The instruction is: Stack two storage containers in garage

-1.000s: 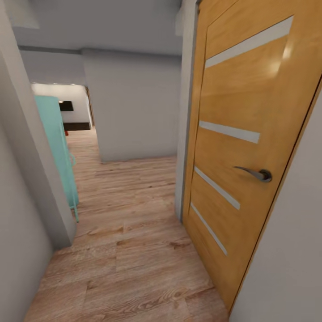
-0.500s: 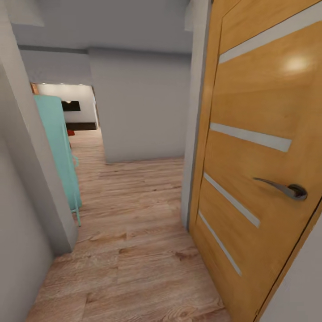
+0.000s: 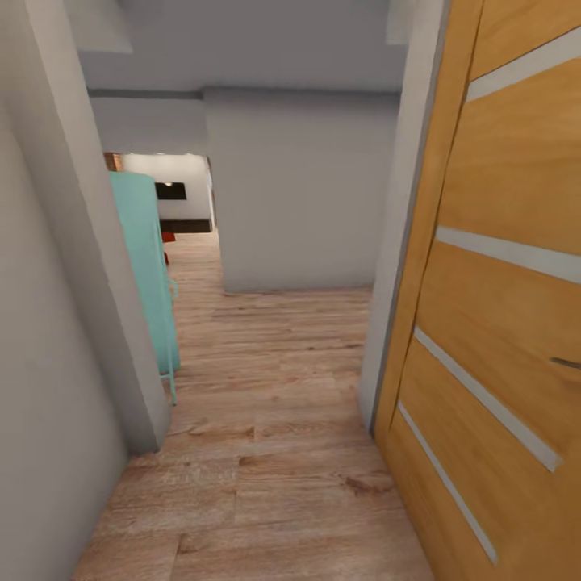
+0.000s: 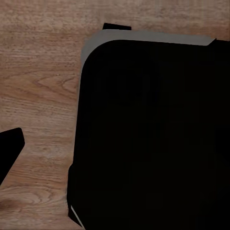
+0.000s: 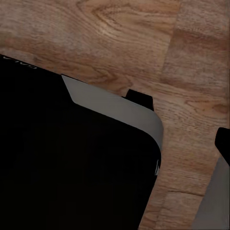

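Camera swung left and advanced: tan slatted wooden door [image 3: 500, 307] now crowds the view's right side. Light wood plank floor [image 3: 266, 420] runs ahead past teal cabinet [image 3: 149, 274]. Containers unseen, bearing unknown; pincer states can't be told.

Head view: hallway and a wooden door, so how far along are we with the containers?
Nothing looks done yet. The robot is in transit down a corridor with wood plank floor, past the wooden door and a teal cabinet. No container appears here, so fetching, carrying and stacking both in the garage seem left.
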Robot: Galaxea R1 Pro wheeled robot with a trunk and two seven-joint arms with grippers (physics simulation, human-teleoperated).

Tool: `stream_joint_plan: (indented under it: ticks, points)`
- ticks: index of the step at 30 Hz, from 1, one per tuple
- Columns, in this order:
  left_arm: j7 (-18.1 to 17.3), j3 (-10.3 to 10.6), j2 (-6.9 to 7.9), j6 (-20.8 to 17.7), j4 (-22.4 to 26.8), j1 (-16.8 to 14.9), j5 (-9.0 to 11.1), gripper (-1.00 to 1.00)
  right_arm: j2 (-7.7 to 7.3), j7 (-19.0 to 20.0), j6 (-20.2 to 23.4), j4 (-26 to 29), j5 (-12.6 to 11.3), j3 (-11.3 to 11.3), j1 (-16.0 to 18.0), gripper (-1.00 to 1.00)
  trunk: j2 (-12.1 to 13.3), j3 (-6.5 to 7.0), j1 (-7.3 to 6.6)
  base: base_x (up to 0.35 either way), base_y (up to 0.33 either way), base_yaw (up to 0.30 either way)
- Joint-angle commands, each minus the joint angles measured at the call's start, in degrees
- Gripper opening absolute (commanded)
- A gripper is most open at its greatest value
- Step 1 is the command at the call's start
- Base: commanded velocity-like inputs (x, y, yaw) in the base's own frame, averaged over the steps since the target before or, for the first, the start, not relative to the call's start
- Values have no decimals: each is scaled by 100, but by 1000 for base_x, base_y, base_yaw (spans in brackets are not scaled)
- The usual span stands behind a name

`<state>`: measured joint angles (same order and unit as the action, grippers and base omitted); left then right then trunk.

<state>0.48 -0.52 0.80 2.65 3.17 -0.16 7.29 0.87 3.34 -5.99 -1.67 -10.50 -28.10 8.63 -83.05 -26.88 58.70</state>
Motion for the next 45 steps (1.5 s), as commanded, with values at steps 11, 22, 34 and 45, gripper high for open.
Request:
stream_joint_plan:
  ticks: [11, 22, 34, 45]
  points:
    - [3, 0, -8, 7, -1, -2, 44, 100, 5, 26, -25, -18, -60, -38, 7, 100, -3, -5, 2, 260, 0, 185]
    - [4, 0, -1, 7, -1, -3, 44, 100, 9, 26, -25, -18, -62, -38, 7, 100, -3, -5, 2, 320, 0, 2]
    - [3, 0, -1, 7, -1, -2, 44, 100, 3, 26, -25, -18, -66, -38, 7, 100, -3, -5, 2, 320, 0, 0]
    - [4, 0, -1, 7, -1, -3, 44, 100, 9, 26, -25, -18, -66, -38, 7, 100, -3, -5, 2, 321, 0, 0]
